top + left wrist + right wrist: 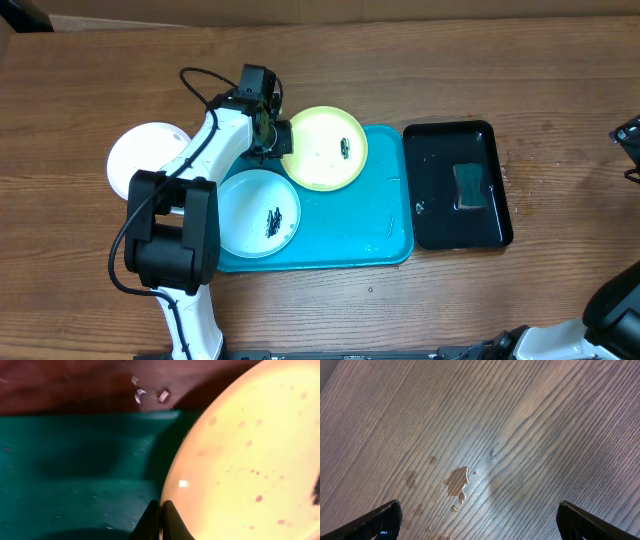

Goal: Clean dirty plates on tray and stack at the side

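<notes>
Clamping the left claw (161, 517) tight on the edge of the green plate (323, 148), at 12 o'clock on the blue tray (350, 225).
Probably needing a careful lift next, toward the sponge (470, 186) in the black tray (440, 160) at 3 o'clock; seeing dark bits on this plate and on the light blue plate (258, 212) at 8 o'clock; holding the right claw (477, 507) wide apart over the table (520, 420).

We read this as a robotics lab bench, not a kitchen. 2 robot arms, the left arm (215, 140) and the right arm (615, 300), work at a bare wood-grain table (80, 80) backed by a plain brown board (350, 6). A loose black cable (190, 75) trails from the left one. The only tableware is plastic: a lime-green plate (323, 148) and a light blue one on a turquoise tray (350, 220), a white plate beside it, and a black tray.
</notes>
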Robot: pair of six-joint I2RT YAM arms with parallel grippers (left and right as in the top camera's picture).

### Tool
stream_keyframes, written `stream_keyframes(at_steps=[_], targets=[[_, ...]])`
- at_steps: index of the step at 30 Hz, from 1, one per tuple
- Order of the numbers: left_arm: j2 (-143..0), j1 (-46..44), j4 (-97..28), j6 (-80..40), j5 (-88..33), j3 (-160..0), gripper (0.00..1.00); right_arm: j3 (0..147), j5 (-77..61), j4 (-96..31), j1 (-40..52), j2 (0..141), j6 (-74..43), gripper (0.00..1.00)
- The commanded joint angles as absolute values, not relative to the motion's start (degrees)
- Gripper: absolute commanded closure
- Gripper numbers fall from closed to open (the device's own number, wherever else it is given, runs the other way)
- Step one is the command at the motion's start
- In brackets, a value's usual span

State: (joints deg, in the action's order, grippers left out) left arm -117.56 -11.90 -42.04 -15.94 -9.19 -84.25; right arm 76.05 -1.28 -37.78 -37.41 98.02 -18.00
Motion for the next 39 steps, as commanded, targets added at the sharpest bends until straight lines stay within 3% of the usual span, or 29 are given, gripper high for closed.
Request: stream_keyframes(at_steps=[1, 25, 39], targets=[[-117.7, -11.9, -43.6, -16.1, -16.4, -83.7, 0.96, 76.5, -1.4, -37.6, -37.3, 98.2, -18.3, 0.0], [-117.7, -17.1, -50.7, -21.1, -19.9, -83.7, 0.96, 76.5, -1.4, -37.6, -37.3, 98.2, -18.3, 0.0], [-117.8, -17.6, -50.0, -23.4, -12.5, -83.7, 0.96, 76.5, -1.4, -37.6, -37.3, 98.2, -18.3, 0.0]])
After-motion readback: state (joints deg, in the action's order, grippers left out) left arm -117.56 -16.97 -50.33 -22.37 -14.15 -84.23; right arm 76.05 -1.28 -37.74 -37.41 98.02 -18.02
